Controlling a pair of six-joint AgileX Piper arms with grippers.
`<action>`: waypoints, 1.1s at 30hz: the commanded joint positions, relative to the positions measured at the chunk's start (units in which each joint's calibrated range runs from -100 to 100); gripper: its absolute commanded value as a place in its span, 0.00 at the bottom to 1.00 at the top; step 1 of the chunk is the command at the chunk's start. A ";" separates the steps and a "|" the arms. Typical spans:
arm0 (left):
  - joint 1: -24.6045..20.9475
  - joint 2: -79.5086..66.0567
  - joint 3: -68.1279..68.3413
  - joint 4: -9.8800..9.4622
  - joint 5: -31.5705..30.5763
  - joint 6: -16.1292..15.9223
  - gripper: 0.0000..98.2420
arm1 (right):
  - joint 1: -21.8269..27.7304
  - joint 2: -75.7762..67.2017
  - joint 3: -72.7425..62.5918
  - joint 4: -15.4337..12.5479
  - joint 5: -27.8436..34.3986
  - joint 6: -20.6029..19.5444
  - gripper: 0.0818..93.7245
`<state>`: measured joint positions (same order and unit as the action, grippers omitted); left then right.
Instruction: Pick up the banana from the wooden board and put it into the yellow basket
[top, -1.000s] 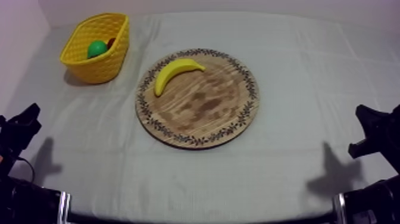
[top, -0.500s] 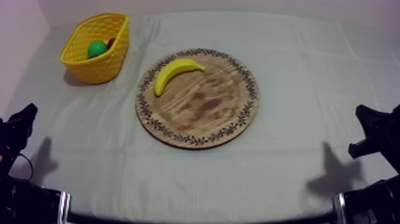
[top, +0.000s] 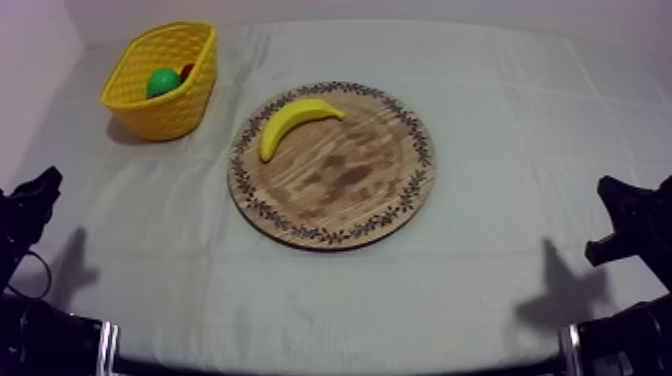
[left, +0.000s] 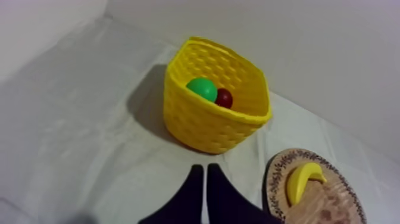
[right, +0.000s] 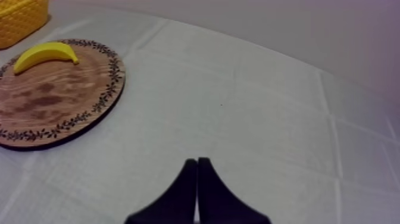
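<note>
Banana (top: 293, 122) is noted on the board (top: 340, 200) at its rim toward the basket (top: 185, 100), long axis slanted, nearer the left gripper (left: 206, 179); it and the right gripper (right: 197, 170) are closed on nothing.

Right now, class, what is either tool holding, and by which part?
Nothing. The left tool and right tool are shut, empty; the banana lies on the wooden board.

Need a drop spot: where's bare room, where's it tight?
Free: cloth right of the board, cloth in front of it, board's middle beside the banana. Tight: gap between basket and board.
</note>
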<state>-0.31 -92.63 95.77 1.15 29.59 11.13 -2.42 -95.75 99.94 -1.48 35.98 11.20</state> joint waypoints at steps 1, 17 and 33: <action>0.11 2.63 -3.70 0.31 -0.18 -1.26 0.00 | -0.03 0.00 -0.05 -0.01 -0.02 0.01 0.00; 5.73 30.34 -38.93 1.94 9.51 -8.38 0.00 | -0.03 0.00 -0.05 -0.01 -0.02 0.01 0.00; 12.07 57.32 -63.73 1.69 27.62 -13.82 0.00 | -0.03 0.00 -0.05 -0.01 -0.02 0.01 0.00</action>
<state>11.44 -39.93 35.00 2.87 56.03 -2.30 -2.42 -95.75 99.94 -1.48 35.98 11.20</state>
